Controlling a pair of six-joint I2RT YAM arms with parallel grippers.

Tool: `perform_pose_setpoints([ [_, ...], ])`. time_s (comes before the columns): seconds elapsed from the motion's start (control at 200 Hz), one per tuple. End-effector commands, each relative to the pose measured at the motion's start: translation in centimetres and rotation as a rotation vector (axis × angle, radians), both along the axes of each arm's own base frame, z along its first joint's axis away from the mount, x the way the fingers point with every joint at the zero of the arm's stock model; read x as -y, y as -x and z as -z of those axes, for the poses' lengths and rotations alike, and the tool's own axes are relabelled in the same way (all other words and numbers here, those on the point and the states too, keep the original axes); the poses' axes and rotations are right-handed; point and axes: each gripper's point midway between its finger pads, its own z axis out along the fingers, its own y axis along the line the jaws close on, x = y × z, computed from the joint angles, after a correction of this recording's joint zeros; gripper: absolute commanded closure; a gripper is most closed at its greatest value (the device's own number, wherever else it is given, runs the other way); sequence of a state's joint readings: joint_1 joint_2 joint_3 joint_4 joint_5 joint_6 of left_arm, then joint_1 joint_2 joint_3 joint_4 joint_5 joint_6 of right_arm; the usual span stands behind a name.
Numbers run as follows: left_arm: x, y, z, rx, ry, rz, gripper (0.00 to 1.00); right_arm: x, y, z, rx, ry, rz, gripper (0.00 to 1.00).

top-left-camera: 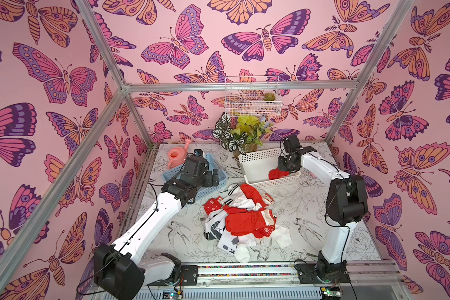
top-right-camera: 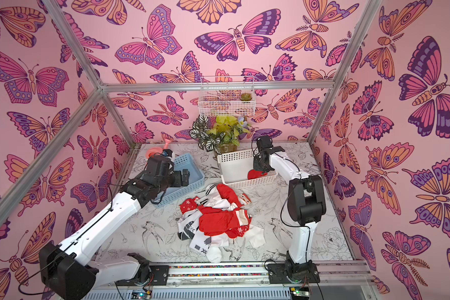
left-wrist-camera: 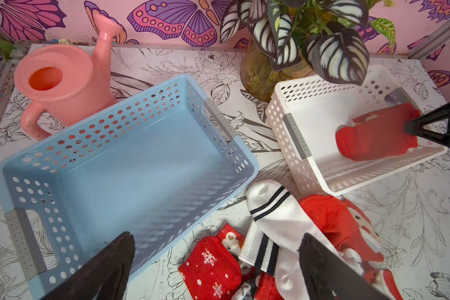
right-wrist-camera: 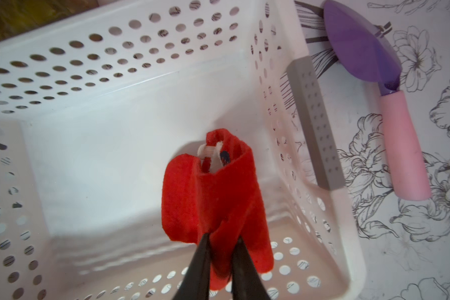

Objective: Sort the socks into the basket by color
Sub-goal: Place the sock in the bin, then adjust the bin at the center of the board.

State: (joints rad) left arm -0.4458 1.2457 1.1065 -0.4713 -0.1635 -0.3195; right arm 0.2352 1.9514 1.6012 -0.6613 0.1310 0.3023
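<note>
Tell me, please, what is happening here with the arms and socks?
The right pincer pinches a red sock low inside the white basket, apparently about to leave it there. The left pincer hangs wide open above the blue basket, which holds nothing. The other socks, red ones and white striped ones, lie in a mixed pile on the table.

Pink watering can (left-wrist-camera: 60,85) in the far corner, leafy potted plant (top-left-camera: 240,135) against the wall, wire rack (top-left-camera: 252,106) above holding perhaps a succulent (top-left-camera: 269,97); purple trowel (right-wrist-camera: 361,44) lies flat.
</note>
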Motion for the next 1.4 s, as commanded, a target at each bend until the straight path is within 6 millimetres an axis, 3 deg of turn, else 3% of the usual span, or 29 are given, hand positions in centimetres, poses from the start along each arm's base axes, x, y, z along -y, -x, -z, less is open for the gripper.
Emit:
perform_pose_setpoints([
  [0.0,0.3,0.2,0.2,-0.005,0.008,0.011,0.0,1.2,-0.1,-0.7,-0.005,0.068,0.008,0.77],
  [0.241,0.3,0.2,0.1,-0.003,0.011,0.011,0.0,1.5,0.0,-1.1,-0.006,0.086,0.011,0.72],
  [0.536,0.3,0.2,0.2,-0.004,0.011,0.011,0.0,-0.8,0.1,-1.3,-0.001,-0.033,-0.05,0.7],
  [0.787,0.5,0.2,0.4,-0.012,0.015,0.016,0.0,3.1,-0.4,-1.5,-0.007,0.146,0.055,0.68],
  [0.957,0.4,0.2,0.3,-0.008,0.014,0.013,0.0,5.7,-1.4,-0.7,-0.03,0.132,0.12,0.66],
  [1.228,0.6,0.2,0.5,-0.015,0.016,0.019,0.0,8.4,-2.6,1.7,-0.092,0.088,0.158,0.62],
  [1.398,0.6,0.2,0.5,-0.015,0.017,0.02,0.0,8.6,-2.5,3.2,-0.129,0.049,0.154,0.62],
])
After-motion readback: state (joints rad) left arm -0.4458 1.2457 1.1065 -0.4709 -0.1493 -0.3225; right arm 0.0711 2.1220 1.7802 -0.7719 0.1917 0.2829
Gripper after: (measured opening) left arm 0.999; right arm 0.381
